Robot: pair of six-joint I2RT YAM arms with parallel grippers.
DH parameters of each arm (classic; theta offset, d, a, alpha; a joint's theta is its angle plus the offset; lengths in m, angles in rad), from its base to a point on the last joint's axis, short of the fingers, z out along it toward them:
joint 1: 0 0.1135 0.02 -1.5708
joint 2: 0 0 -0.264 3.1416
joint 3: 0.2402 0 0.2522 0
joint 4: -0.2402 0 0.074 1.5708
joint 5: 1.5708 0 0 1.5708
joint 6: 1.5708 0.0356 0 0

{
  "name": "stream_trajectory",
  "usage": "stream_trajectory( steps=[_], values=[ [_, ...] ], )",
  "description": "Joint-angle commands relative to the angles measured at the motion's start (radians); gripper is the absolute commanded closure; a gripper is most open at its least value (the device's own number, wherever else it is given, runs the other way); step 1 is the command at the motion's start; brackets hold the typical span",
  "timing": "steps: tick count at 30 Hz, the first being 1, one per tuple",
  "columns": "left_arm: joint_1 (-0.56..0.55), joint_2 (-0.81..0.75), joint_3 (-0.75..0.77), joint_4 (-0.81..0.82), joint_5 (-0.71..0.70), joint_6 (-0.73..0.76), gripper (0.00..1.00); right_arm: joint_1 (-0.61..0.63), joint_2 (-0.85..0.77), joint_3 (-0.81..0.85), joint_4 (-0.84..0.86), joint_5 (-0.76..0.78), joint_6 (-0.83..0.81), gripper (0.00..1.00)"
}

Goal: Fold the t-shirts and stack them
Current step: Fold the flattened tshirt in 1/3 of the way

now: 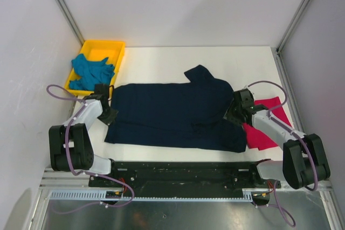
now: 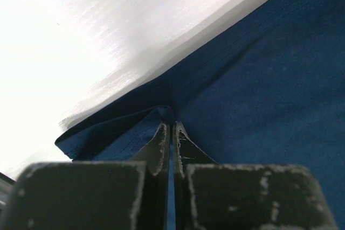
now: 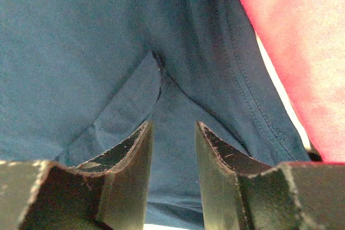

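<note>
The navy t-shirt [image 1: 172,114] lies spread flat in the middle of the table, one sleeve pointing to the back. My left gripper [image 1: 110,114] is at its left edge; in the left wrist view the jaws [image 2: 171,127] are shut on a fold of the navy cloth [image 2: 259,79]. My right gripper [image 1: 232,114] is over the shirt's right edge; its jaws [image 3: 173,127] stand open with navy cloth [image 3: 81,41] lying between and under them. The crimson-pink t-shirt [image 1: 269,127] lies partly under the navy one at the right and also shows in the right wrist view [image 3: 302,36]. The teal t-shirt [image 1: 91,71] is bunched in the tray.
A yellow plastic tray [image 1: 116,44] stands at the back left of the white table [image 1: 215,60]. Grey walls and metal posts close in both sides. A black rail runs along the near edge by the arm bases.
</note>
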Motion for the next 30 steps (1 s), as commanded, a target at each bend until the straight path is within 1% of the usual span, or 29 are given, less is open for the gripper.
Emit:
stream_trajectory(
  steps=[1, 5, 12, 25, 30],
  values=[
    [-0.003, -0.032, 0.033, 0.001, -0.027, 0.020, 1.00, -0.015, 0.037, 0.018, 0.093, -0.008, -0.008, 0.58],
    [-0.003, -0.029, 0.031, 0.001, -0.028, 0.025, 1.00, -0.017, 0.070, 0.022, 0.139, -0.010, 0.003, 0.58],
    [-0.003, -0.021, 0.029, 0.003, -0.025, 0.022, 1.00, -0.012, 0.136, 0.039, 0.169, 0.006, 0.012, 0.60],
    [-0.004, -0.013, 0.031, 0.003, -0.023, 0.021, 1.00, -0.004, 0.165, 0.058, 0.184, 0.029, 0.023, 0.74],
    [-0.004, -0.011, 0.031, 0.003, -0.023, 0.021, 1.00, -0.002, 0.186, 0.075, 0.189, 0.036, 0.016, 0.73]
  ],
)
